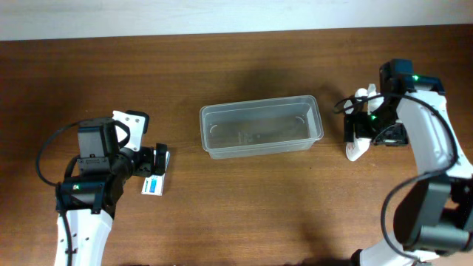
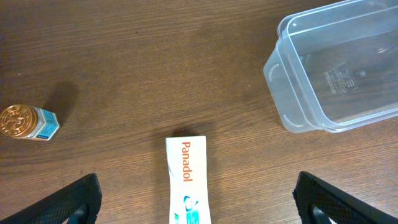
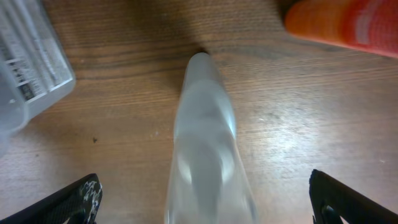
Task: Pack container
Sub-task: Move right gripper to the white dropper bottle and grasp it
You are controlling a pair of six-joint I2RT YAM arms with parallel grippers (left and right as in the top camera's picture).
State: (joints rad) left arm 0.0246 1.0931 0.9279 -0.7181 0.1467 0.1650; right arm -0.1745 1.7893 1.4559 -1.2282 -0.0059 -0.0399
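The clear plastic container [image 1: 260,127] stands empty in the middle of the table; it also shows in the left wrist view [image 2: 339,71], and its corner shows in the right wrist view [image 3: 25,68]. My left gripper [image 1: 151,164] is open, its fingers [image 2: 199,205] well above a white Panadol box [image 2: 186,180] lying flat on the table [image 1: 154,185]. My right gripper [image 1: 361,133] is open, its fingers [image 3: 205,202] either side of a white translucent bottle [image 3: 205,155] standing upright on the table [image 1: 355,151].
A small bottle with a gold cap [image 2: 28,122] lies left of the Panadol box. An orange object [image 3: 348,25] lies beyond the white bottle at the upper right. The table's far edge [image 1: 222,33] runs along the back.
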